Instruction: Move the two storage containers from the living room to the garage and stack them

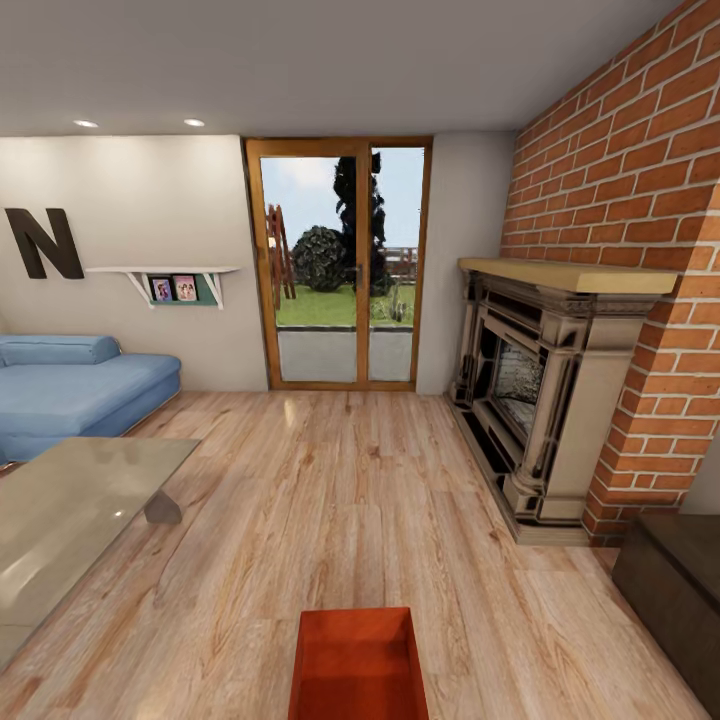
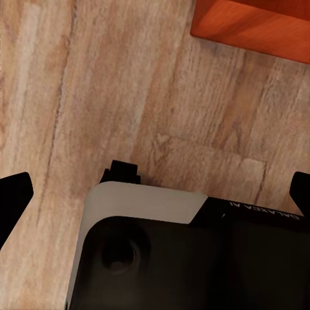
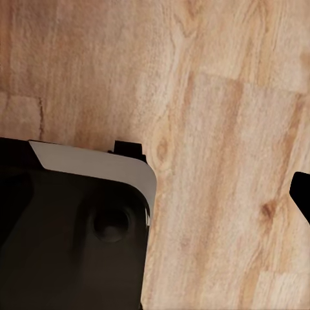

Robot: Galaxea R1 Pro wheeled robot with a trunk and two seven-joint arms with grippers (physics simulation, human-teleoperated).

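I am in the living room, on its light wood-plank floor (image 1: 330, 500). One orange-red lidless storage container (image 1: 358, 665) stands on the planks just in front of me, low in the head view; it looks empty. Its corner (image 2: 255, 26) also lies ahead of my left gripper (image 2: 155, 194), which hangs open above the floor with its dark fingertips (image 2: 13, 197) far apart and holding nothing. My right gripper (image 3: 155, 194) is open over bare planks, one fingertip (image 3: 301, 194) showing. The second container, the garage and its concrete floor are out of view.
A glass table (image 1: 70, 510) stands at the left with a blue sofa (image 1: 70, 385) behind it. The red-brick fireplace (image 1: 540, 400) lines the right wall, and a dark cabinet (image 1: 675, 590) sits near right. Wood-framed glass doors (image 1: 340, 265) are straight ahead. My own base (image 2: 194, 258) shows under both wrists.
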